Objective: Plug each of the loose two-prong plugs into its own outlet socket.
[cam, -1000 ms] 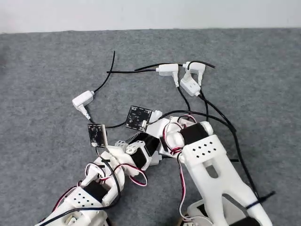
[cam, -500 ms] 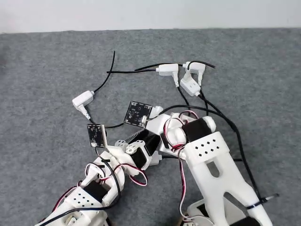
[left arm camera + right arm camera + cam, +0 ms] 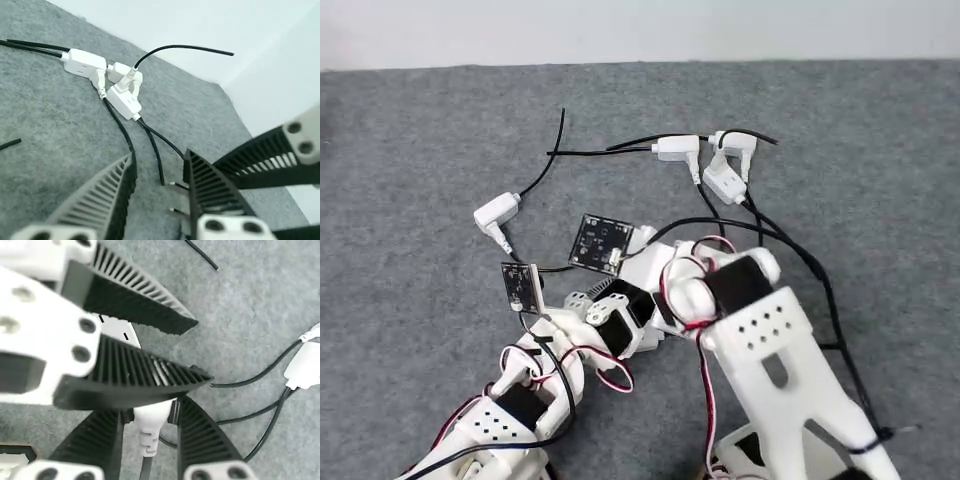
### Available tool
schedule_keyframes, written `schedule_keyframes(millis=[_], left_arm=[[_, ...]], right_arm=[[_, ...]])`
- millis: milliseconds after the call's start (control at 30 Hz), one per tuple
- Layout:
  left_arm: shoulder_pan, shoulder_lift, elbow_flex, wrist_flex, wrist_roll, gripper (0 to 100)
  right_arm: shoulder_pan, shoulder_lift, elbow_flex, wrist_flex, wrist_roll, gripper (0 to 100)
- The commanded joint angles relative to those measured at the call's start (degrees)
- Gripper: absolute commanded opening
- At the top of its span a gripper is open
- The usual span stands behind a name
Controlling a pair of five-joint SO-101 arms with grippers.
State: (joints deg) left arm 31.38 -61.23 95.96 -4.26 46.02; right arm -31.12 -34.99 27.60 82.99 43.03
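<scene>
The right gripper (image 3: 150, 412) is closed on the white body of a plug (image 3: 150, 429). The plug's long axis runs along the fingers: the cable goes back toward the wrist and the prongs (image 3: 174, 185) point forward, away from it. The left gripper (image 3: 161, 157) is partly open and holds nothing. It stands across the front end of this plug, so the bare prongs lie between its jaws; I cannot tell if it touches them. Ahead of both grippers, well apart, lies a group of white connectors (image 3: 122, 95), where I judge a socket must be found. The left wrist view gives the prongs, the right wrist view gives the grip on the body, and the high view adds a white socket with a plug (image 3: 495, 212) already in it, off to the left gripper's outer side.
</scene>
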Motion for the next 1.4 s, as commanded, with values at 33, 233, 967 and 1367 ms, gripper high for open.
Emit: schedule_keyframes(millis=[33, 233, 967, 1367], left_arm=[[-0.3, 0.1, 0.0, -0.7, -0.4, 14], [-0.3, 0.1, 0.0, -0.7, -0.4, 14], [-0.3, 0.1, 0.0, -0.7, -0.4, 14], [-0.3, 0.1, 0.0, -0.6, -0.4, 14]], right_arm=[[-0.4, -5.5, -4.7, 1.5, -0.4, 0.8], [1.1, -7.2, -4.8, 2.4, -0.1, 0.8], [1.0, -8.8, -8.5, 1.9, -2.5, 0.8], [0.8, -8.8, -8.4, 0.1, -4.6, 0.8]])
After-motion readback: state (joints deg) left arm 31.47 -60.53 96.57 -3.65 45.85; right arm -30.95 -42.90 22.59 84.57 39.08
